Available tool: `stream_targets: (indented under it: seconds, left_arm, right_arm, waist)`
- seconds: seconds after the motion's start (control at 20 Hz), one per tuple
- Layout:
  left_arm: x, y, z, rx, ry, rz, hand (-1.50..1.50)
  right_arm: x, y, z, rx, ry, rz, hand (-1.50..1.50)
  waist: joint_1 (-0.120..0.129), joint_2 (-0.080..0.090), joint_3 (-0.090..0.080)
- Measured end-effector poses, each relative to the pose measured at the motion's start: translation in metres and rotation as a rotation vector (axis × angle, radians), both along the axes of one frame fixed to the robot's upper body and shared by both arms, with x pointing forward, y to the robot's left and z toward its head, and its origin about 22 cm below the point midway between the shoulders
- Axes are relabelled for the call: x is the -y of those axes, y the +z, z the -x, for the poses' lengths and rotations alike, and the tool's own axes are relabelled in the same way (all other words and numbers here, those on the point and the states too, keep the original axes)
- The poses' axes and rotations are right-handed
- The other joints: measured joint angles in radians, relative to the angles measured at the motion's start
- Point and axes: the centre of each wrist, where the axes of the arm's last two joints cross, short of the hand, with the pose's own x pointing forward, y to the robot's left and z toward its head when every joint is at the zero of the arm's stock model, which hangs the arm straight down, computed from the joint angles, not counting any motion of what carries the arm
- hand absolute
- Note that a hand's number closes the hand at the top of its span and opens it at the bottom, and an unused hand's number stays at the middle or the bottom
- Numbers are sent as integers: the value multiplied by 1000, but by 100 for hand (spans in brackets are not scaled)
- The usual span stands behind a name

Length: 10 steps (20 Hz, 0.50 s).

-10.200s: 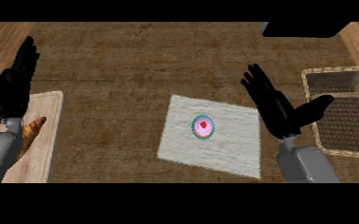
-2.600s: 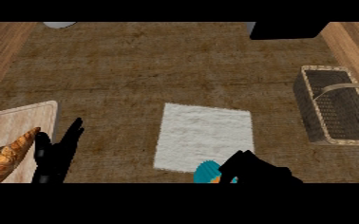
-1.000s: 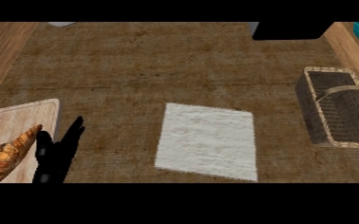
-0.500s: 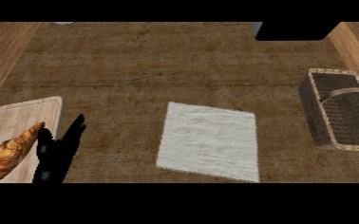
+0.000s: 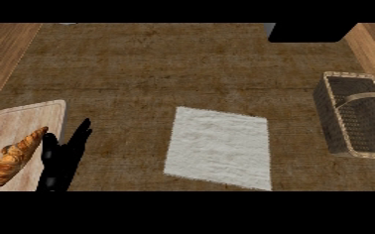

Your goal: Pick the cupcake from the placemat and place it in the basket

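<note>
Pale placemat (image 5: 218, 147) lies on brown counter (image 5: 161, 69).

White rectangular cloth placemat (image 5: 218, 147): bare now; the pink-topped cupcake it carried earlier is gone from view. Right hand: out of view, after showing at the lower edge clutching that cupcake. Dark woven wicker basket (image 5: 348, 114), at the surface's right edge: sits about where it did before.

No legible text, label, brand or number anywhere on the counter (nothing on any item).
</note>
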Motion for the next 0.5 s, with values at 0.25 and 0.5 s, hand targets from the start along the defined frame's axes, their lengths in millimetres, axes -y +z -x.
stream_targets:
  seconds: [0.25, 0.5]
  left_arm:
    - [1, 4, 0, -9, 0, -2, 0]
    - [3, 3, 0, -5, 5, -4, 0]
  right_arm:
    - [21, -16, 0, -80, -41, 127, -150]
    - [43, -14, 4, -80, -30, 200, -150]
  waist:
    - [3, 0, -1]
    - [3, -1, -1]
